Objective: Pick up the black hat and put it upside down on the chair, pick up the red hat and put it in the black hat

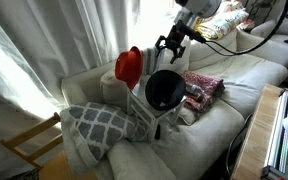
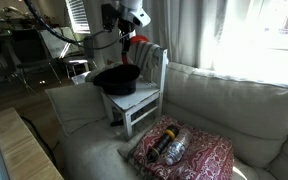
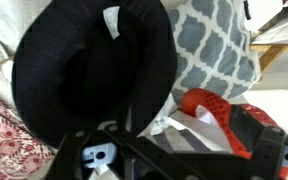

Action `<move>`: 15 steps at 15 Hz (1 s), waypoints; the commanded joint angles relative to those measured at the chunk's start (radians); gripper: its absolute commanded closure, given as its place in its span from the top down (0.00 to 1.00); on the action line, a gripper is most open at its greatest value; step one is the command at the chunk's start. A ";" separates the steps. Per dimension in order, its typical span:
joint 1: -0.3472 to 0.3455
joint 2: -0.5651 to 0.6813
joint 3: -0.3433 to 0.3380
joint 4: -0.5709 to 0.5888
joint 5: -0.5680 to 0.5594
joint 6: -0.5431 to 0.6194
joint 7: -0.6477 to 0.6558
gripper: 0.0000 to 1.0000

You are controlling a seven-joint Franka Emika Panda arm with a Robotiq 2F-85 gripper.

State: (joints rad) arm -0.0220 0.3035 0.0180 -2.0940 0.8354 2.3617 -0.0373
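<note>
While the end effector (image 1: 170,44) hangs above the chair (image 2: 147,101), its jaws stand wide apart with nothing between them; the wrist view shows the two fingers (image 3: 96,156) spread at the bottom of the frame, both clear of any object. Below it, the black hat (image 1: 164,90) lies upside down on the chair seat, its dark hollow facing up and a small white label showing inside the brim. Just beside it, the red hat (image 1: 129,66) rests on the chair's backrest, untouched. A grey patterned cushion (image 1: 96,125) leans near the chair, and a red patterned cushion (image 2: 199,155) lies on the sofa seat.
</note>
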 commanded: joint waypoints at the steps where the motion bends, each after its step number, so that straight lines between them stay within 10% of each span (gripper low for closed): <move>1: 0.029 0.012 0.044 0.058 -0.015 0.065 -0.102 1.00; 10: 0.071 0.155 0.100 0.212 -0.098 0.297 -0.189 1.00; 15: 0.038 0.207 0.146 0.260 -0.098 0.346 -0.207 0.63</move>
State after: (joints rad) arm 0.0457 0.4703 0.1255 -1.8740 0.7479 2.6821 -0.2243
